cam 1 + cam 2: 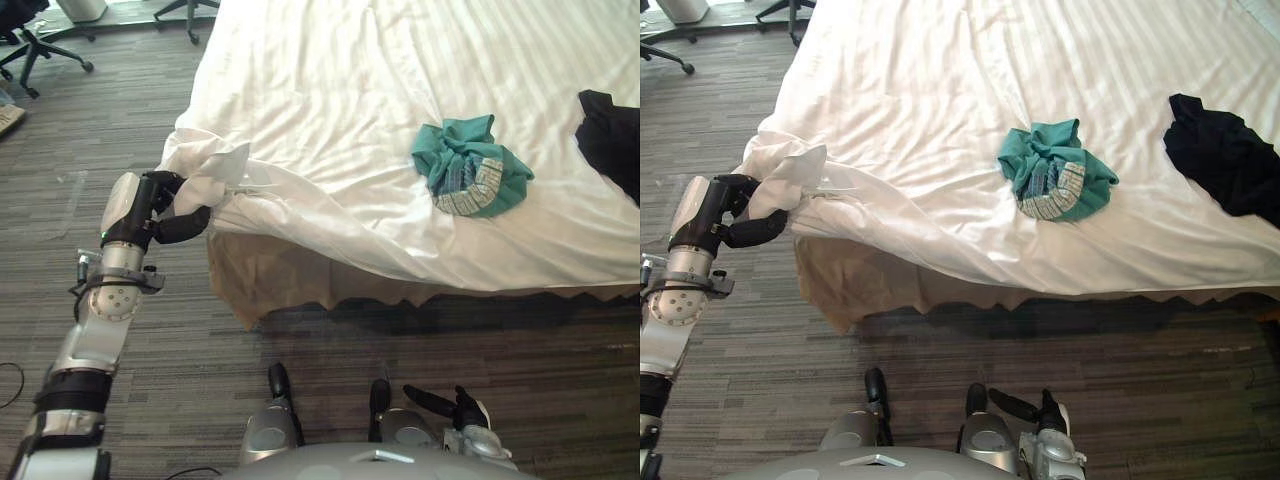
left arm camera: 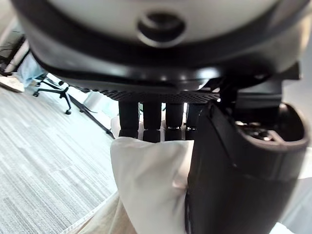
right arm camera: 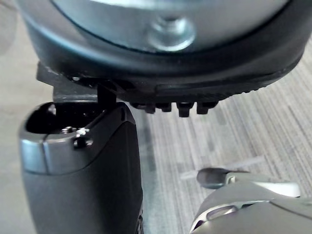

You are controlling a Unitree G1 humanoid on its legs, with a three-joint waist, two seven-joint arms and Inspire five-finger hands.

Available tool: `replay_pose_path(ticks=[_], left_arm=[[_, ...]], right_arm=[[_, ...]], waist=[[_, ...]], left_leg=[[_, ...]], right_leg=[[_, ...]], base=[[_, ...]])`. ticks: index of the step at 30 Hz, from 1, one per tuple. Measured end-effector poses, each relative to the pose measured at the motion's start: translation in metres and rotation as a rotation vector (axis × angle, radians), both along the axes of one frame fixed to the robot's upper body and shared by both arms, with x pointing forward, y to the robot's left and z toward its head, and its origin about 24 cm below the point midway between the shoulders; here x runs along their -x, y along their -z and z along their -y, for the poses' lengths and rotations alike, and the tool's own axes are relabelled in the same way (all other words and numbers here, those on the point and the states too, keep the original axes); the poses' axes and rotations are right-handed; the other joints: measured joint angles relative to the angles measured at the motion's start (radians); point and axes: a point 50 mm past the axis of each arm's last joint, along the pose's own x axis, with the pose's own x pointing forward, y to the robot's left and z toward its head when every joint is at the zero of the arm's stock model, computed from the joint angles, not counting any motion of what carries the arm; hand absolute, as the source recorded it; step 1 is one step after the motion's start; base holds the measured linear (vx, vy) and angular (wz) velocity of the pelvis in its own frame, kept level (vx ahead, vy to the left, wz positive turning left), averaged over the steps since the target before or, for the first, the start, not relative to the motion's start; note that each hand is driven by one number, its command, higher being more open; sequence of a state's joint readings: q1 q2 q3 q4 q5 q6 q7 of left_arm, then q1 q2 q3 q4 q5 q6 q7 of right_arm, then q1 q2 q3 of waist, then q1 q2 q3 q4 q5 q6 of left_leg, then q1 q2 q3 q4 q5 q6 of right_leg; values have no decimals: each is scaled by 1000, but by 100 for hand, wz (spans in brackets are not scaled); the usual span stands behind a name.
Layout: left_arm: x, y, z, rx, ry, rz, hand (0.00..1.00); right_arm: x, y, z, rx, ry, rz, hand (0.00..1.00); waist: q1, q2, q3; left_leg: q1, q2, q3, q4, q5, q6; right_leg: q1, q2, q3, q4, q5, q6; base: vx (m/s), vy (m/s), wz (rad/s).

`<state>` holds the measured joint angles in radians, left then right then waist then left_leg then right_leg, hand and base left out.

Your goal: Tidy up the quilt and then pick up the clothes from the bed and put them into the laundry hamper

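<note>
left hand [image 1: 150,212] grips quilt [image 1: 300,110]; right hand [image 1: 466,416] relaxed, low.

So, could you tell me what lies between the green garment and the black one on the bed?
Only bare white quilt; the green garment and the black garment lie apart, seen in both eye views.

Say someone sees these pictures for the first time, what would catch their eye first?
The robot's left hand is curled round a bunched corner of the white quilt at the near left corner of the bed. On the quilt lies a crumpled green garment, and a black garment lies farther right, apart from it.
</note>
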<state>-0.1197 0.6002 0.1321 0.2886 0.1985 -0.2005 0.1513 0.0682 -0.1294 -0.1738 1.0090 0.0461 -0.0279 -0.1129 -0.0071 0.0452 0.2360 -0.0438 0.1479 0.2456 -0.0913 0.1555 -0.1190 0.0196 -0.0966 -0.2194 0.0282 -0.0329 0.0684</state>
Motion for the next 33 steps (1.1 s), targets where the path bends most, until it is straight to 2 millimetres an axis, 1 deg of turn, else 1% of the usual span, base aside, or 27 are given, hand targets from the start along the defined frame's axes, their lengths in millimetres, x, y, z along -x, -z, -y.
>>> replay_pose_path(ticks=[1,2,3,4,5,7,9,10,11,12,13,14,15,16,17,19,20,21,22,23,24,25,26,27,30,31,33], left_arm=[[3,7,0,28,-16,-12,100],[6,20,0,77,-42,-37,100],[10,43,2,169,-89,-84,100],[13,56,3,236,-119,-109,100],[16,64,3,276,-142,-126,100],[29,101,6,423,-238,-210,100],[44,126,4,495,-330,-290,100],[59,143,-2,547,-422,-349,100],[89,167,-11,612,-568,-443,100],[118,185,-17,672,-697,-519,100],[141,196,-19,706,-788,-573,100],[173,209,-22,762,-914,-631,100],[199,215,-24,788,-1003,-668,100],[229,221,-23,822,-1108,-702,100],[259,228,-13,852,-1198,-740,100],[279,234,1,877,-1250,-782,100],[292,242,20,908,-1273,-835,100],[296,248,40,940,-1270,-882,100],[296,251,50,959,-1258,-904,100],[294,255,64,977,-1233,-934,100],[290,259,82,1000,-1203,-969,100],[283,261,89,1012,-1190,-966,100],[278,260,88,990,-1166,-966,100],[266,259,84,949,-1119,-949,100],[248,256,80,882,-1062,-921,100],[239,255,81,862,-1022,-915,100],[223,252,79,825,-952,-896,100]], right_arm=[[0,0,0,-2,0,-1,100],[1,0,0,-4,-1,-3,100],[1,1,-1,-10,-3,-8,100],[0,1,-1,-16,-5,-9,100],[0,1,-2,-20,-6,-9,100],[0,2,-6,-37,7,-6,100],[2,4,-6,-40,12,-17,100],[4,5,-6,-43,17,-26,100],[7,6,-6,-48,40,-35,100],[11,7,-5,-57,73,-42,100],[15,8,-3,-67,110,-50,100],[23,10,0,-77,168,-69,100],[30,11,4,-83,218,-85,100],[41,12,10,-95,317,-91,100],[54,14,12,-112,421,-96,100],[59,14,13,-92,482,-97,100],[61,15,9,-73,544,-105,100],[62,15,6,-69,601,-108,100],[64,17,0,-82,623,-118,100],[65,19,-9,-96,644,-133,100],[69,20,-15,-93,691,-149,100],[74,19,-14,-57,718,-173,100],[76,19,-15,-42,731,-186,100],[78,19,-15,-23,748,-200,100],[80,18,-8,-2,818,-200,100],[77,16,-2,0,866,-183,100],[74,11,16,-1,987,-125,100]], waist=[[2,0,-2],[5,0,-2],[5,-2,-6],[5,-4,-10],[5,-7,-14],[7,-22,-27],[8,-28,-33],[10,-30,-36],[10,-32,-42],[14,-32,-43],[19,-34,-44],[33,-40,-48],[40,-46,-52],[50,-52,-58],[63,-57,-61],[63,-56,-68],[61,-52,-77],[60,-50,-83],[60,-50,-84],[60,-50,-85],[55,-50,-99],[55,-53,-112],[54,-52,-116],[55,-56,-118],[40,-61,-126],[28,-60,-128],[26,-55,-130]], left_leg=[[5,0,-5,0,0,0],[13,0,-13,0,-1,-1],[19,2,-33,0,-2,-3],[19,4,-40,0,-2,-3],[18,4,-43,0,-2,-3],[29,7,-45,0,-7,-10],[45,8,-42,0,-15,-19],[53,8,-37,0,-19,-22],[54,9,-32,0,-22,-22],[53,9,-31,0,-25,-25],[53,11,-29,0,-29,-28],[53,12,-25,0,-32,-28],[54,12,-21,0,-34,-29],[58,10,-19,0,-40,-27],[67,6,-18,-1,-46,-25],[71,1,-12,-1,-48,-22],[72,-2,-6,-1,-49,-20],[76,-4,-2,-1,-52,-17],[80,-4,3,-1,-53,-16],[88,-3,11,-1,-59,-12],[88,-3,21,-1,-63,-16],[91,-2,34,-1,-65,-16],[94,0,39,-1,-66,-16],[107,4,59,-1,-70,-18],[120,4,87,-1,-78,-19],[120,3,96,-1,-81,-19],[121,2,129,-1,-84,-18]], right_leg=[[7,2,-5,0,-4,0],[20,3,-14,0,-10,0],[38,6,-33,0,-20,-1],[43,8,-43,0,-24,-3],[44,10,-45,0,-27,-3],[58,11,-48,2,-37,-2],[72,11,-46,3,-44,1],[76,11,-42,4,-48,0],[76,11,-40,4,-51,0],[76,11,-40,4,-52,0],[77,11,-39,4,-53,1],[78,10,-38,3,-54,1],[81,10,-39,0,-54,1],[94,9,-45,-9,-54,1],[106,4,-46,-14,-54,1],[105,-1,-44,-13,-55,1],[104,-5,-39,-12,-54,2],[105,-7,-34,-12,-53,3],[105,-8,-31,-12,-53,4],[106,-8,-24,-11,-52,5],[103,-11,-20,-12,-52,7],[101,-12,-15,-13,-58,9],[101,-11,-12,-13,-59,8],[102,-7,7,-12,-59,8],[100,-9,34,-12,-58,10],[92,-12,41,-12,-55,15],[80,-15,72,-11,-43,23]], base=[[57,-52,22],[47,-55,31],[52,-67,36],[39,-51,32],[39,-49,16],[52,-47,4],[59,-32,-6],[56,-26,-8],[63,-27,-4],[46,-14,2],[43,1,5],[29,8,6],[33,5,13],[23,5,14],[9,10,10],[-18,14,-5],[-59,42,-12],[-61,41,-12],[-65,30,-14],[-71,17,-16],[-65,23,-21],[-50,21,-17],[-13,15,-29],[-3,1,-35],[14,9,-29],[37,35,-36],[93,31,-41]])
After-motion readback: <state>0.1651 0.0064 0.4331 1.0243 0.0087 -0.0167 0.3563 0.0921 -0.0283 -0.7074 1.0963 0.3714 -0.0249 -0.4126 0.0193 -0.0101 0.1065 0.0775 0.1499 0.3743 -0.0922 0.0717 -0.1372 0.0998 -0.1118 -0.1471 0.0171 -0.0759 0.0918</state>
